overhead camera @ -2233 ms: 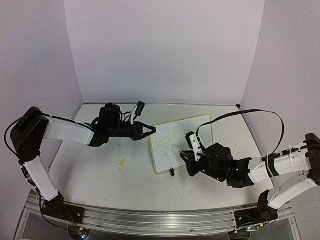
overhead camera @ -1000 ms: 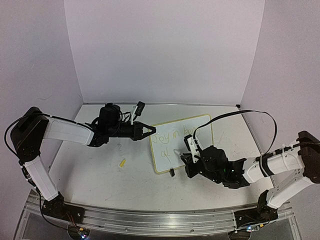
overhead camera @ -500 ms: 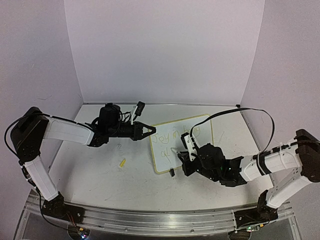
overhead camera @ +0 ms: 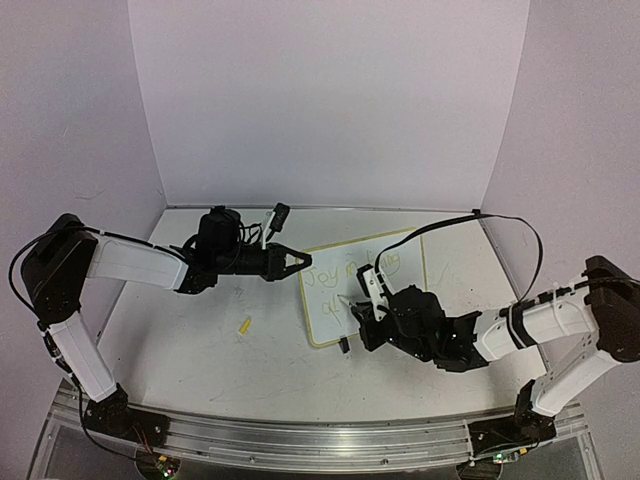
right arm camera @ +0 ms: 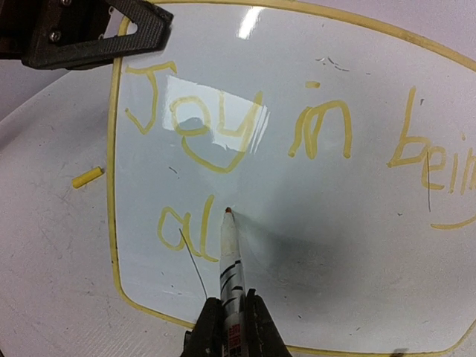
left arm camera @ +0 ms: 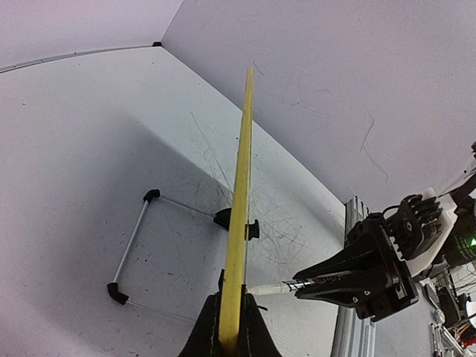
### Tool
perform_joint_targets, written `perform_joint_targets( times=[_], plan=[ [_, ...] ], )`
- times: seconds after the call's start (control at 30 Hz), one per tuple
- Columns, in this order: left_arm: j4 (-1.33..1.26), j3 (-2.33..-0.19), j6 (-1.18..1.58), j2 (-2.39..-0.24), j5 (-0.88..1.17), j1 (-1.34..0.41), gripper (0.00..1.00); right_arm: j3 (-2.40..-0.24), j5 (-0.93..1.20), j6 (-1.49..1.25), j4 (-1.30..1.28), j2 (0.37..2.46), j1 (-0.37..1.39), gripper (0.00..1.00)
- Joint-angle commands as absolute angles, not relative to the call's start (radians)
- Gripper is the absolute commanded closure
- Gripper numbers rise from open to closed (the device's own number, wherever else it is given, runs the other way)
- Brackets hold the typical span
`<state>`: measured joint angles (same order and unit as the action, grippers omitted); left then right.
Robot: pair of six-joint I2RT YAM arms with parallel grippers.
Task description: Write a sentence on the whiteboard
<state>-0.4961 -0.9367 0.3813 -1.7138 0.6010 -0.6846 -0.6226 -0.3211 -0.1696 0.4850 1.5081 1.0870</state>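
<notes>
Grey tabletop (overhead camera: 200, 350) carrying the whiteboard (overhead camera: 325, 318), which lies centre-right between the two arms. The left gripper (overhead camera: 299, 263) is clamped on the board's left rim, bracing it. The right gripper (right arm camera: 229, 327) is closed on a thin white pen (right arm camera: 230, 260), its tip touching the board just right of "al". The sentence (right arm camera: 297, 137) so far reads "Joy in bein…" above "al". Judged step: finishing the second line. It calls for light, even tip pressure, strokes running rightward on the "al" baseline, and a firm brace on the rim. A small yellow piece (overhead camera: 244, 325) lies left of the board.
</notes>
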Motion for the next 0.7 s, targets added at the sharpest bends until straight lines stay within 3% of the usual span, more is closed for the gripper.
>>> perform_joint_targets(
  times=[0.0,0.3,0.67],
  plan=[
    [-0.376,-0.952,0.310,-1.732,0.478,-0.680,1.00,-0.687,-0.348,-0.179,0.477,1.557,1.083,1.00],
    [-0.376,-0.949,0.307,-1.724,0.474,-0.680,1.00,-0.612,-0.340,-0.197,0.455,1.444,1.082,1.00],
    [-0.373,-0.957,0.308,-1.727,0.474,-0.680,1.00,-0.613,-0.319,-0.196,0.457,1.471,1.083,1.00]
  ],
)
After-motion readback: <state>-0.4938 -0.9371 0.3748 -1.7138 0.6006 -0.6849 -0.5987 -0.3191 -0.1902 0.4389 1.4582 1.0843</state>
